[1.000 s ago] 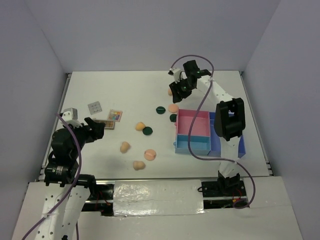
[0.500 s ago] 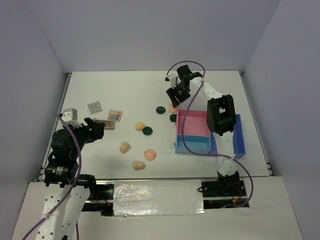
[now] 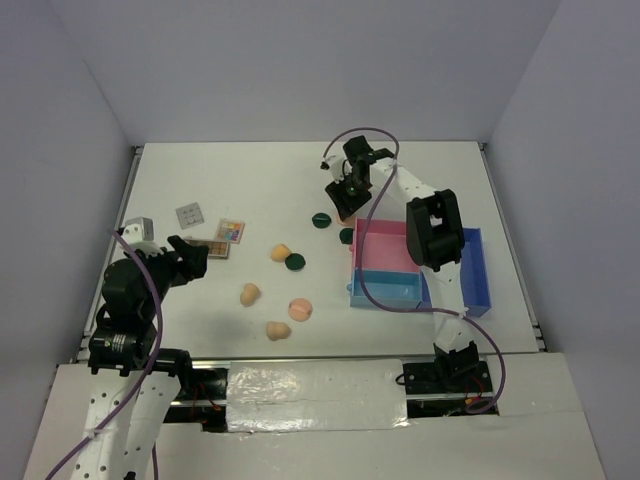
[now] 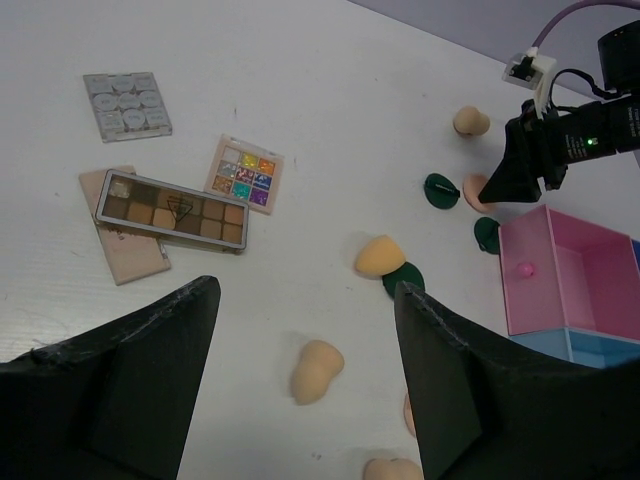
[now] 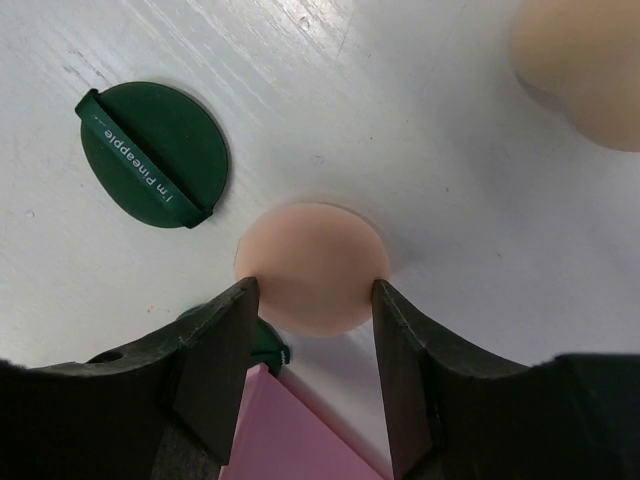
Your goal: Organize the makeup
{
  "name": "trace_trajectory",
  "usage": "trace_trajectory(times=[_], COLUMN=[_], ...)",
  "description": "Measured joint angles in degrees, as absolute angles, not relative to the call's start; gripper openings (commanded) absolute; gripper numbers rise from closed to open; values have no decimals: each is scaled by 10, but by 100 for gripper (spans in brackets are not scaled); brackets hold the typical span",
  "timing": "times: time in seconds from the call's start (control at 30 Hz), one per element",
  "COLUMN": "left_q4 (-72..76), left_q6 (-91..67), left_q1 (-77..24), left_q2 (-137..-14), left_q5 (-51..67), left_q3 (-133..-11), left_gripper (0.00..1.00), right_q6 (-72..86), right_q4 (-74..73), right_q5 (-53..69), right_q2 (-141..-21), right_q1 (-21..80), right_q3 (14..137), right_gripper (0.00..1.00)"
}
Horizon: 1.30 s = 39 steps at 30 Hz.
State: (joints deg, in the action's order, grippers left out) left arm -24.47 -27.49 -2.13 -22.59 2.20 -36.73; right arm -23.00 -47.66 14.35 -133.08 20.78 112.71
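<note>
The round peach pad point(image 5: 312, 265) looks soft, smooth and matt; the dark green disc point(image 5: 153, 153) is matt too. The white bench point(image 5: 440, 120) is slightly glossy, with fine scratches.

The right gripper point(image 3: 343, 196) hangs in the upper middle of the frame, over a peach pad point(image 3: 347, 213) that is mostly hidden beneath it. Just below it sit two green discs point(image 3: 320, 220), and a third disc point(image 3: 295, 262) lies nearer the centre. The pink-and-blue tray point(image 3: 384, 299) stands right of centre. Three peach sponges point(image 3: 249, 294) and another flat pad point(image 3: 300, 309) are scattered across the lower middle. Three palettes point(image 3: 231, 231) lie at the left, near the left gripper point(image 3: 190, 255).
</note>
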Motion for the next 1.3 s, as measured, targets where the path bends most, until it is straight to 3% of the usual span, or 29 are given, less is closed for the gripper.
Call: trace_trajectory(times=[0.27, 0.5, 0.6, 0.83, 0.93, 0.97, 1.07, 1.13, 1.3], left_q4=[-244, -244, -244, -242, -240, -239, -232, -225, -211], left_q6=[-277, -277, -277, -277, -277, -277, -276, -276, -274], left_q1=[-21, -21, -21, -21, -21, -21, -21, -21, -21], left_q2=[-220, -220, -219, -219, -220, -220, -225, -232, -258], left_q5=[22, 22, 22, 35, 46, 51, 64, 76, 112], left_q3=[-367, -367, -367, -364, -361, -361, -359, -359, -353], left_gripper=[83, 83, 83, 81, 72, 63, 52, 51, 59], right_q6=[-228, -231, -232, -232, -233, -235, -242, -247, -257], right_q4=[-476, -476, -476, -463, -458, -456, -451, -446, -432], right_q5=[143, 144, 152, 209, 247, 263, 309, 335, 382], right_q2=[-1344, -1348, -1348, -1322, -1288, -1272, -1218, -1179, -1086], right_q1=[208, 208, 208, 197, 190, 187, 177, 173, 159], right_q3=[1133, 1134, 1134, 1119, 1115, 1112, 1102, 1089, 1016], right_gripper=[44, 11, 3, 0, 0, 0, 0, 1, 2])
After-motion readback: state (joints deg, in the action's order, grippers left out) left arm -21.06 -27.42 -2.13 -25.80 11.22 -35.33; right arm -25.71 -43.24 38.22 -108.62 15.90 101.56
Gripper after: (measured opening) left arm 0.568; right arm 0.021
